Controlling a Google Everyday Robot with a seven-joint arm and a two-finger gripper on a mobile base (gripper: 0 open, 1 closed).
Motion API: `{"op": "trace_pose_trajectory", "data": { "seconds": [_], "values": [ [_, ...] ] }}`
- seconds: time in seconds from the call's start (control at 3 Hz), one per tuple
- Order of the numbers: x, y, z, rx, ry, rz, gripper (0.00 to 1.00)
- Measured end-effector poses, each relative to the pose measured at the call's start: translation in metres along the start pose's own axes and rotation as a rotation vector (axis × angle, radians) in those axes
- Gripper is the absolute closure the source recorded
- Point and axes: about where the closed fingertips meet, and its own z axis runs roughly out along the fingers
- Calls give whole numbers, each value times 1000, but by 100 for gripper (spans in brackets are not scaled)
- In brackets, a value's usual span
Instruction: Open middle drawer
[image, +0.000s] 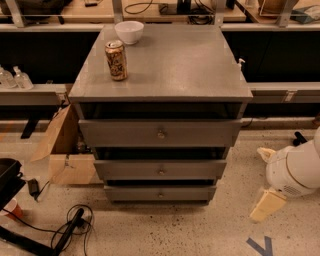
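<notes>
The grey cabinet (165, 70) has three stacked drawers. The middle drawer (125, 170) has a flat grey front with a small round knob (161, 171) at its centre. Above it is the taller top drawer (120, 133) with a bigger knob, and below it the shortest bottom drawer (130, 193). My gripper (265, 179) is low at the right of the cabinet, near the floor and about level with the middle drawer. Its two cream fingers (267, 205) are spread apart and hold nothing. It touches no drawer.
A drink can (116, 60) and a white bowl (129, 31) stand on the cabinet top. A cardboard box (62, 150) sits left of the cabinet. Black cables (70, 230) lie on the speckled floor at the lower left. Workbenches run along the back.
</notes>
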Motion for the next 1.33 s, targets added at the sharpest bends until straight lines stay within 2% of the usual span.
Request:
{"op": "trace_pose_trajectory", "data": {
  "seconds": [0.33, 0.67, 1.33],
  "values": [
    [-4, 2, 15, -8, -6, -7, 0],
    [-17, -6, 89, -34, -66, -83, 0],
    [-33, -35, 208, -17, -160, -182, 0]
  ]
}}
